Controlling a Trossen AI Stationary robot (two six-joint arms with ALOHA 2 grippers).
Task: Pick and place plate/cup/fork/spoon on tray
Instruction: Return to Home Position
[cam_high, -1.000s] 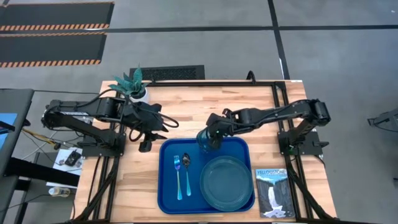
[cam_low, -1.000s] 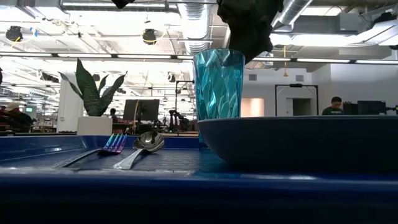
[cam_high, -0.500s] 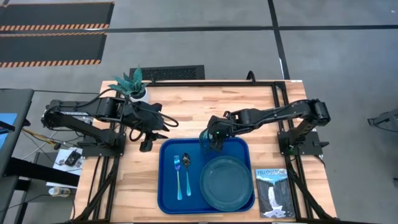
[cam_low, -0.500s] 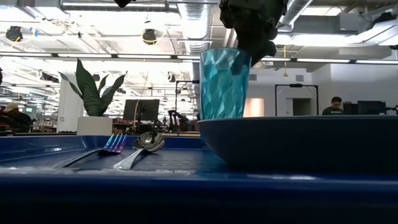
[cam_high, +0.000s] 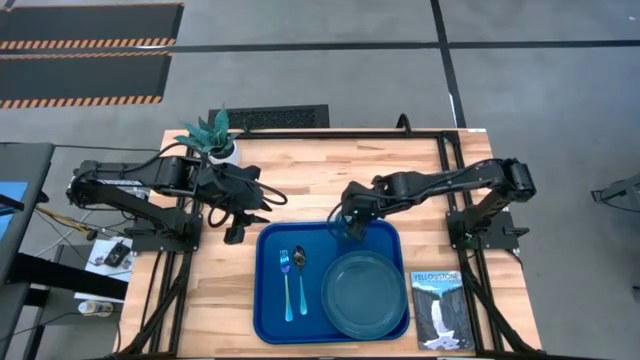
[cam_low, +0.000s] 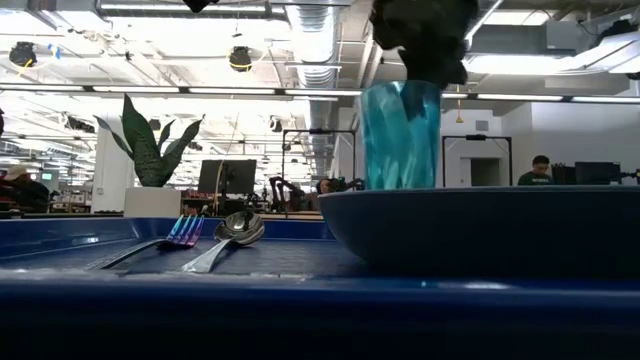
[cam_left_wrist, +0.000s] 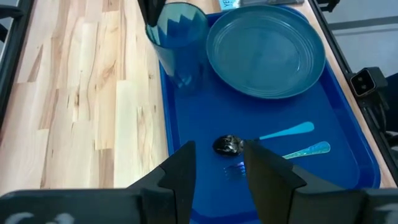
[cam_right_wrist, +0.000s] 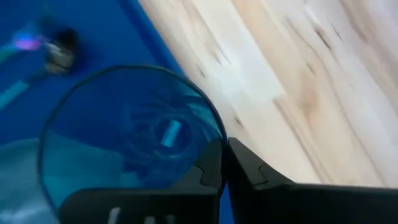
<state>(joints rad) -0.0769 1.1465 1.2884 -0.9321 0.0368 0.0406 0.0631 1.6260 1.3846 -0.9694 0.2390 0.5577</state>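
Observation:
The blue tray (cam_high: 268, 305) lies at the table's near middle. It holds the teal plate (cam_high: 364, 290), the fork (cam_high: 286, 285) and the spoon (cam_high: 301, 268). The translucent teal cup (cam_high: 346, 226) stands at the tray's far side, behind the plate, with my right gripper (cam_right_wrist: 225, 167) shut on it. In the low view the plate (cam_low: 480, 230) hides the base of the cup (cam_low: 400, 140). My left gripper (cam_left_wrist: 217, 177) hangs open over the tray's left edge and touches nothing. My right gripper pinches the cup's rim (cam_right_wrist: 214, 134) between its two fingers, one finger inside the cup and one outside. The fingers come from above, slanting down from the table's right. The cup stays nearly upright; whether its base rests on the tray I cannot tell.
A white pot with a teal plant (cam_high: 215, 140) stands at the far left of the table, behind my left arm. A waterfall-cover book (cam_high: 437, 308) lies right of the tray. Bare wood (cam_high: 340, 170) lies between tray and far edge.
My right gripper has taken the cup by its rim and gone a little toward the table's right edge with it. The cup leaned over half a second ago and stands nearly upright now, closer to the plate's far side.

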